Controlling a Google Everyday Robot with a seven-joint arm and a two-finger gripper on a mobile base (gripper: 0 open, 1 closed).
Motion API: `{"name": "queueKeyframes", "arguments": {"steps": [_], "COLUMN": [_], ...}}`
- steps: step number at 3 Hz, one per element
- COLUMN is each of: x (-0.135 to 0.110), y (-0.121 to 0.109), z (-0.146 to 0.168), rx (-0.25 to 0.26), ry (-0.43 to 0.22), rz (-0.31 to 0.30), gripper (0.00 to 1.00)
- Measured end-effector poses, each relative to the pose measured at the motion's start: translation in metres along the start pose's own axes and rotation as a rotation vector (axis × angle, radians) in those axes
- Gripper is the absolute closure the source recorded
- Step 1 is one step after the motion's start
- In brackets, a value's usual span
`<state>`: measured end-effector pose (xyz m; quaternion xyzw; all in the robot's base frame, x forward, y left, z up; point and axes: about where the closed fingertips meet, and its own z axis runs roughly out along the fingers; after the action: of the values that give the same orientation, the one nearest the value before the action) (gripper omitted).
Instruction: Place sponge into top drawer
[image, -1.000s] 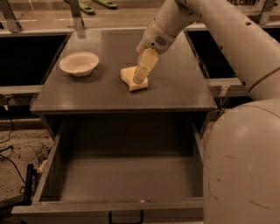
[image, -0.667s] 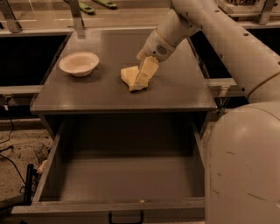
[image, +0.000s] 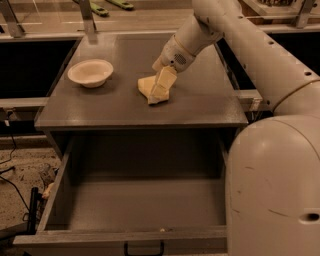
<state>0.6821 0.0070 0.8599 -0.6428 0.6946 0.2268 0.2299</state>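
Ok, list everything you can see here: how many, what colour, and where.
sponge: one, pale yellow, on the cabinet top, right of the bowl
bowl: one, cream, left side of the cabinet top
cabinet top: one, dark grey, middle of the view
drawer: one, dark grey, pulled open below the cabinet top
handle: one, black, on the drawer front
green objects: two, green, on the far counter
cables: a few, black, on the floor at left
arm: one, white, reaching in from the right
body: one, white, right foreground
gripper: one, pale yellow, down at the sponge
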Motion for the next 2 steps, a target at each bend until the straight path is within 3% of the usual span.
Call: {"name": "queueKeyframes", "arguments": {"steps": [1,2], "x": [-0.0070,-0.0067], "y": [-0.0165,-0.0162], "z": [0.0141,0.0176], "rx": [-0.013,-0.018], "ry": [-0.040,-0.047], "rz": [0.006,0.009], "gripper": [0.00,0.00]}}
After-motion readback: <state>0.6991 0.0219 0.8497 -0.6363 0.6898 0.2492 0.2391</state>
